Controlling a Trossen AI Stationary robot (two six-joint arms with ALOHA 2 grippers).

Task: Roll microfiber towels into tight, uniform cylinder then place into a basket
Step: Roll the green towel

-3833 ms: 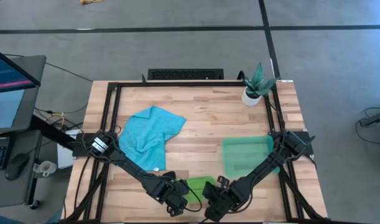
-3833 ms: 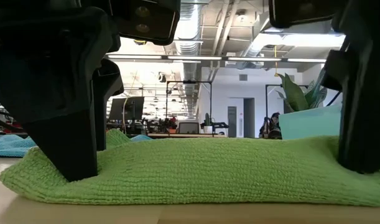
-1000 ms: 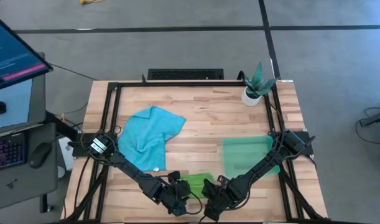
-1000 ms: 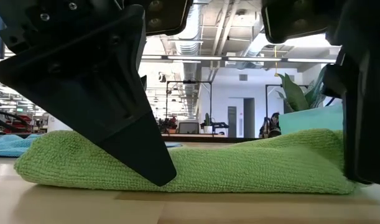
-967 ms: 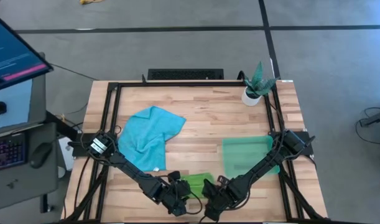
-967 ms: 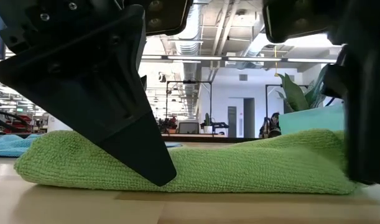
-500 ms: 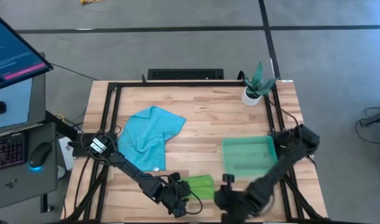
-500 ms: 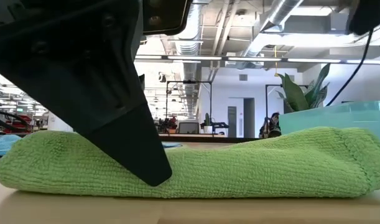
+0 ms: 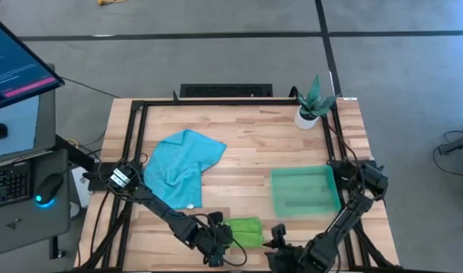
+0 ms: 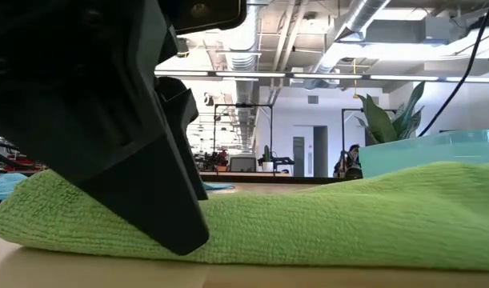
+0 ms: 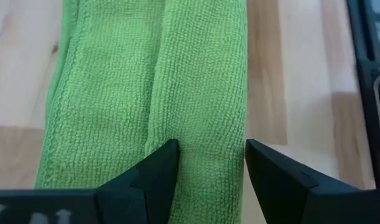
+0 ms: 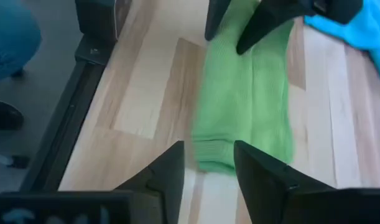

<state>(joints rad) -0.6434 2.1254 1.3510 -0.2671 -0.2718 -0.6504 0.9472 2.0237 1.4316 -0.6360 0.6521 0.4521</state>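
While the lime green towel [image 9: 244, 230] lies as a flattened, partly rolled bundle at the near edge of the tabletop [image 9: 246, 152], the left tool [image 11: 206, 163] stands over one end of it with its fingers spread, one fold of the cloth sitting between them without being pinched. The right tool [image 12: 207, 163] hovers just off the other end, fingers parted and holding nothing. The turquoise towel [image 9: 183, 165] lies crumpled well apart, toward the left side, and the basket [image 9: 304, 192] sits empty on the right, near the green bundle.

The step in hand looks like tightening the green roll, and it would go best if both tools work the two ends evenly. The bundle is loose and wide, with two soft ridges showing in the left wrist view, so one end pushed ahead of the other would likely make a cone, not a cylinder. The right tool should come back onto its end before any rolling push, with each tool pressing lightly down while turning so the layers do not slip apart. The cloth is springy, so it will probably relax once let go.

A small white label shows on the turquoise towel, but no brand or readable writing shows on the towels or basket; the monitor [image 9: 15, 72] at the left edge may carry text, but it is too small to read.
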